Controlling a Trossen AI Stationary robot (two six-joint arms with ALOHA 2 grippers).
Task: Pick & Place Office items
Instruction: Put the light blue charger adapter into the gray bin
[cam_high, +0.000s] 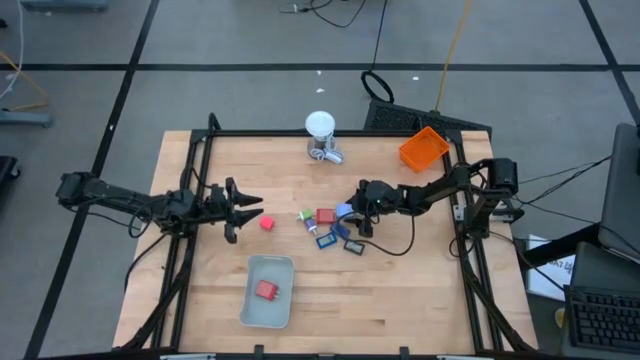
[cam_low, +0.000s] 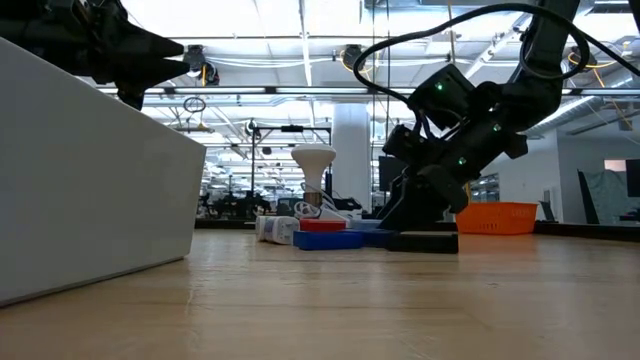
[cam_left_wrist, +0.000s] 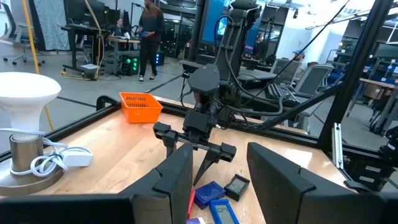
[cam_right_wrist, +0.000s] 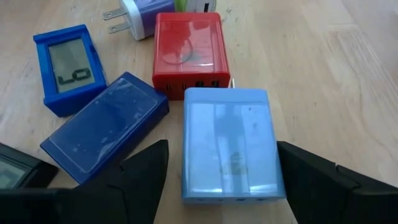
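Observation:
My right gripper (cam_right_wrist: 222, 148) is open and low over a cluster of office items (cam_high: 328, 226) in the middle of the table. Its fingers stand on either side of a light-blue piece (cam_right_wrist: 229, 146) that lies flat on the wood, with a narrow gap on one side. Beside that piece lie a red block (cam_right_wrist: 188, 53), two blue rectangles (cam_right_wrist: 106, 127) and a plug-shaped bit (cam_right_wrist: 140, 14). My left gripper (cam_high: 245, 214) is open and raised above the table, left of a lone red block (cam_high: 267, 223). Another red block (cam_high: 266, 290) lies in the pale grey tray (cam_high: 283, 266).
An orange bin (cam_high: 424, 147) sits at the far right corner. The white ball-topped object (cam_high: 320, 134) with a metallic base stands at the far edge, a white cord beside it. Black frame rails run along the table's left and right sides. A person stands far back in the room.

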